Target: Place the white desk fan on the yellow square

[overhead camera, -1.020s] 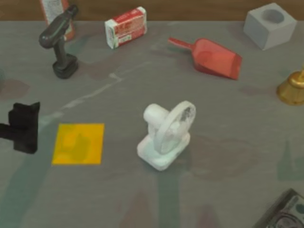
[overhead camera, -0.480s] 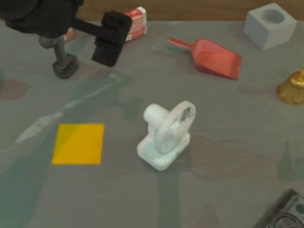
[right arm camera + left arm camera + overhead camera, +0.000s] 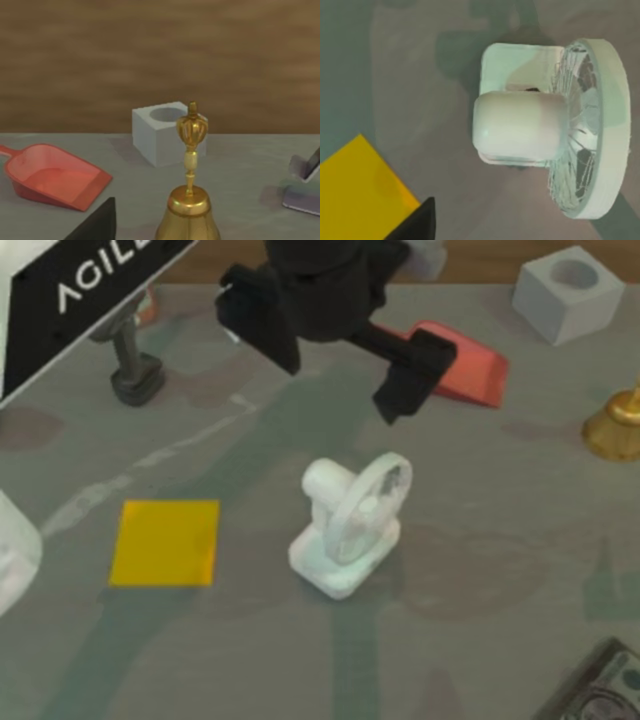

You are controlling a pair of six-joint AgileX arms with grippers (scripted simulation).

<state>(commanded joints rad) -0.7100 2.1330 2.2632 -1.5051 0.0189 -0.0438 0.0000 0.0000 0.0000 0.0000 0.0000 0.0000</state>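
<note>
The white desk fan (image 3: 345, 530) stands upright near the table's middle, its ring grille turned toward the right. The yellow square (image 3: 165, 542) lies flat to its left, a gap apart, with nothing on it. My left gripper (image 3: 335, 350) hangs high above the table behind the fan, open, its two black fingers spread wide with nothing between them. In the left wrist view the fan (image 3: 520, 127) fills the middle, the yellow square (image 3: 355, 195) shows at a corner, and one fingertip (image 3: 417, 227) is seen. My right arm is parked off the top view; one fingertip (image 3: 95, 225) shows, off-centre.
A red dustpan (image 3: 470, 365) lies behind the fan, partly under my left gripper. A dark drill (image 3: 135, 375) stands back left, a grey cube (image 3: 568, 295) back right, a gold bell (image 3: 615, 425) at the right edge. A dark flat object (image 3: 600, 690) sits front right.
My left arm has swung from the table's left edge up and across the back to above the area behind the fan. The fan and the yellow square have not moved.
</note>
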